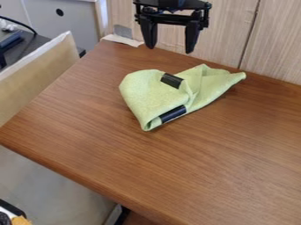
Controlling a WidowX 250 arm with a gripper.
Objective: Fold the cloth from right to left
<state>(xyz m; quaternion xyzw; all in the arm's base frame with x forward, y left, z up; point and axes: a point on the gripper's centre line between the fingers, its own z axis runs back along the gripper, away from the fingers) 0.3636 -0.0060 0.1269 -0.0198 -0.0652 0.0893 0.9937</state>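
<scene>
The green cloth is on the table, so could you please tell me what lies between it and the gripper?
In the camera view, only a bare strip of brown tabletop shows between the gripper and the green cloth.

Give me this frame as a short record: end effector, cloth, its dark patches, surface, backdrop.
end effector: black, open, empty, hanging beyond the cloth near the table's far edge
cloth: light green, partly folded and rumpled, a narrow corner pointing to the image's right
dark patches: one on the cloth's upper part, another along its lower edge
surface: brown wood-grain table
backdrop: pale wood-grain panels
contact: none seen between end effector and cloth
</scene>
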